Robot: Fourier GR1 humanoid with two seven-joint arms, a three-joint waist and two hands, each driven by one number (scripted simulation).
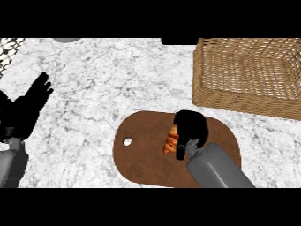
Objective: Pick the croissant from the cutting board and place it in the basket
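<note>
A: Item one, fingers (pixel 190 125) of the right hand (pixel 192 132)?
B: Curled down over the croissant (pixel 171 140), clamped on it. Only an orange strip of the pastry shows at the hand's left side; the rest is hidden under the hand.

A: Location of the croissant?
B: On the board (pixel 143 159), near its middle. Whether it has lifted clear of the wood cannot be told from this view.

A: Item two, the board?
B: Brown, rounded, with a small hole at its left edge. Lies on the marbled surface (pixel 114 79).

A: Item three, the basket (pixel 257 75)?
B: Wicker, square, open top, standing up and to the right of the board, close by but not touching it. Nothing visible inside.

A: Item four, the left hand (pixel 19 108)?
B: At the view's left edge, fingers straight and spread, pointing up. Resting, holding nothing.

A: Step in hand?
B: Judged as the grasp, with the carry not yet begun.

A: Next move calls for?
B: Likely a lift clear of the board, then travel up and right over the basket's near rim before letting go.

A: Brands, labels, writing?
B: None legible anywhere.
</note>
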